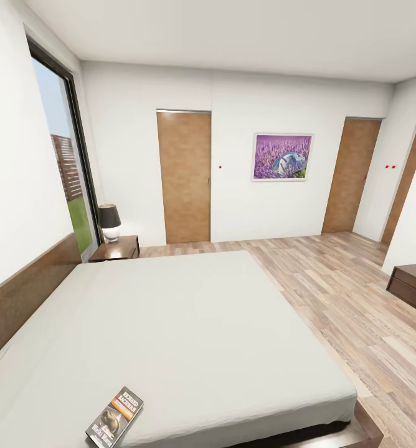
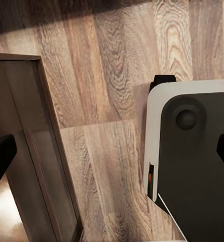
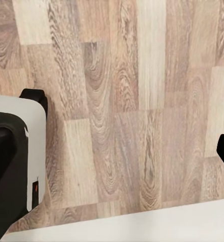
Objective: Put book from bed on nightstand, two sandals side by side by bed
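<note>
**A:** While the head cam looks over the room, where's the book?

**B:** book lies flat on the bed, near-left corner of the mattress, close to the near edge. Cover up, orange band visible.

**A:** Nightstand?

**B:** nightstand at the far left, just beside the bed's far corner and the headboard. A lamp with a dark shade stands on it. Well apart from the book.

**A:** Rest of the room?

**B:** Wood floor to the right of the bed. Two wooden doors on the far wall, purple picture between them. Window on the left wall. Dark cabinet at the right edge.

**A:** Grippers?

**B:** left gripper: dark fingertips at opposite edges of its wrist view, spread wide, nothing between them. Below it floor planks, the robot's grey base and a dark wood frame edge. right gripper: same, fingers wide apart and empty, over bare floor.
</note>
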Tool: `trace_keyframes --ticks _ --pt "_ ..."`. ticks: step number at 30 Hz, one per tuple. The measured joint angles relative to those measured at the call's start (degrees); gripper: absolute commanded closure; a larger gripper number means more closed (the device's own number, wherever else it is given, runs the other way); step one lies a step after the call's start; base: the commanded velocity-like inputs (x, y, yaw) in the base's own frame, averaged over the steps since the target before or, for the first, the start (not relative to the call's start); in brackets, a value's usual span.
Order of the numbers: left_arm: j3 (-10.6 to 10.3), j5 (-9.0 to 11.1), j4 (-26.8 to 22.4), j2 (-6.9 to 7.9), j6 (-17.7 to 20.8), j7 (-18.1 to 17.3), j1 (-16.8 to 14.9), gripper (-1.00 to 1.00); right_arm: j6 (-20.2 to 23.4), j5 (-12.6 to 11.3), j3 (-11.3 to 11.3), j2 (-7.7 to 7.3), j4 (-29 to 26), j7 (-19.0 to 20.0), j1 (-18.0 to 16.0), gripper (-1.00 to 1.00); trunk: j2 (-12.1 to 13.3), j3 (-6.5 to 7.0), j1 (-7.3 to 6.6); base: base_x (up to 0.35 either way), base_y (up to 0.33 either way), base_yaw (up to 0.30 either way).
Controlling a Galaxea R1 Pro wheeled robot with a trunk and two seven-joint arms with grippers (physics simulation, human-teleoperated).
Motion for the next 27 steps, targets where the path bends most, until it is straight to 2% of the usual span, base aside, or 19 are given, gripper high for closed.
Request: trace_keyframes --ticks 8,16,27 --pt "0.0 0.0 0.0 0.00 -0.1 0.0 0.0 -1.00 0.0 -0.3 0.0 0.08 0.1 1.4 0.0 -1.00 0.0 0.00 0.00 0.000 0.000 0.000" --pt "0.0 0.0 0.0 -0.01 -0.1 0.0 0.0 -1.00 -0.1 -0.3 -0.1 0.11 0.1 7.9 0.0 -1.00 0.0 0.00 0.00 0.000 0.000 0.000" --pt "0.0 0.0 0.0 -0.01 -0.1 0.0 0.0 -1.00 -2.0 -0.4 -0.1 0.21 0.1 11.1 0.0 -1.00 0.0 0.00 0.00 0.000 0.000 0.000"
